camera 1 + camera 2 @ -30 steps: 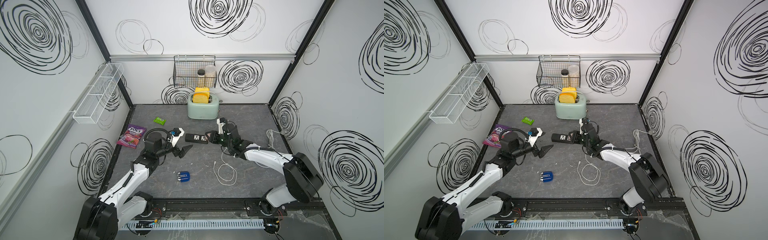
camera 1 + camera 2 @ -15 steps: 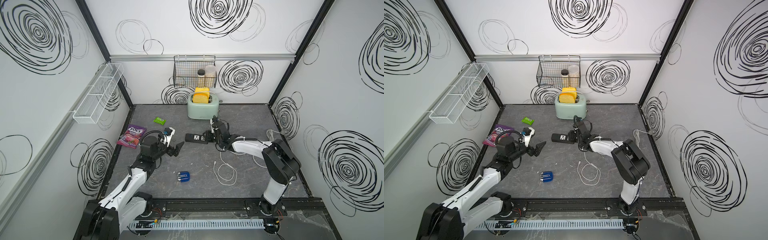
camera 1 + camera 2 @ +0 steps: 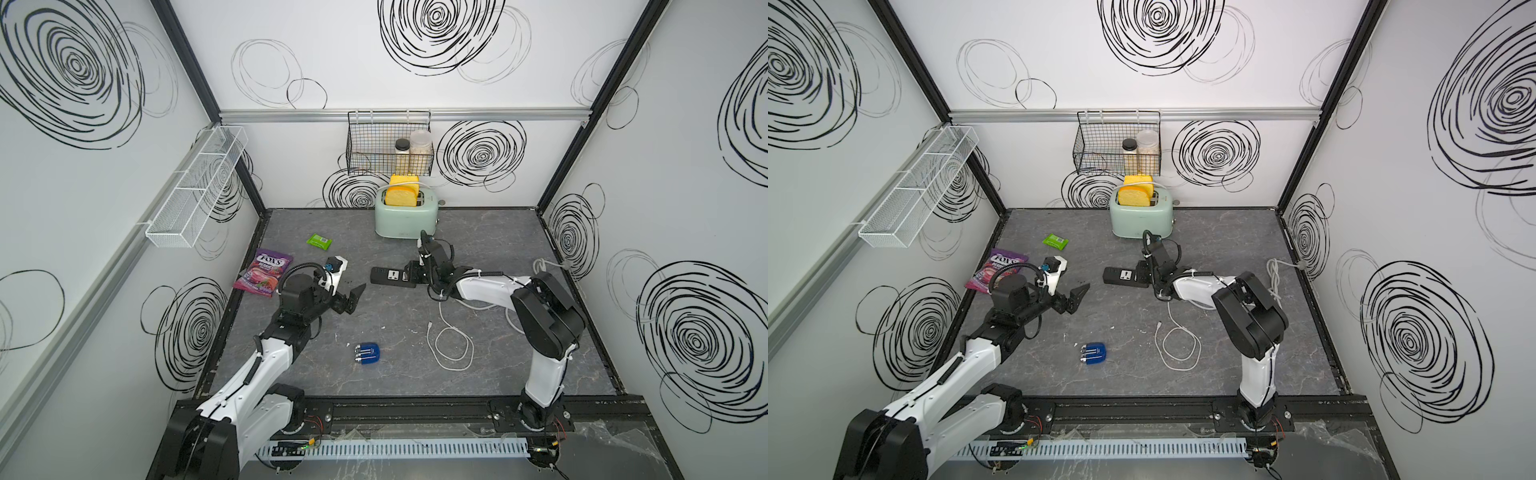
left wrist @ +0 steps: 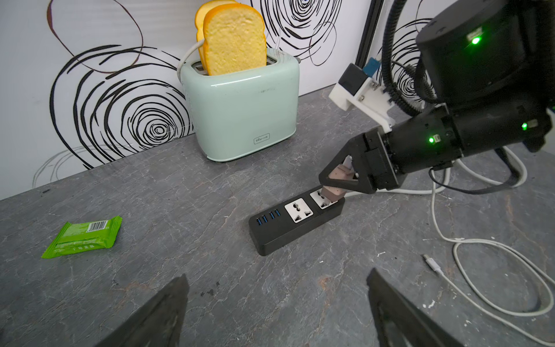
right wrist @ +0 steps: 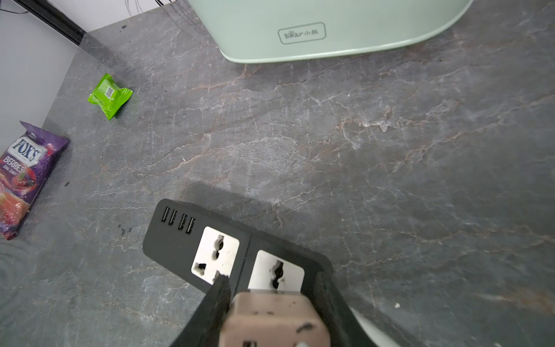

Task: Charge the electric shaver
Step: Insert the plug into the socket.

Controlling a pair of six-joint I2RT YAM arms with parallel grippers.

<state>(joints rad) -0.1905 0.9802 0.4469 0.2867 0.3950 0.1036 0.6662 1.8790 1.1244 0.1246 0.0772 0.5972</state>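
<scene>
— What's the setting?

— A dark grey marbled tabletop, boxed in by white walls scrawled with black swirls. A mint toaster stands at the back.

— And the electric shaver?

— It lies flat on the tabletop toward the front, silver strips facing up (glossy blue, easy to spot in both top views). It sits roughly between the two arms, just beside the loop of a white cable and apart from it.

— Are any jaws near it?

— No. The left gripper hangs over bare table with its jaws spread wide and nothing between them. The electric shaver is well apart from it, nearer the arm bases. The right gripper is farther off, over a black power strip, and its jaws pinch a pale-pink adapter.

— Is the adapter plugged in?

— Its lower end meets the socket at the strip's end nearer that arm. I can't tell whether the prongs are seated. The other white socket is bare.

— Anything else on the table?

— A purple candy bag and a green packet lie toward the left wall, both well apart from the electric shaver.
</scene>
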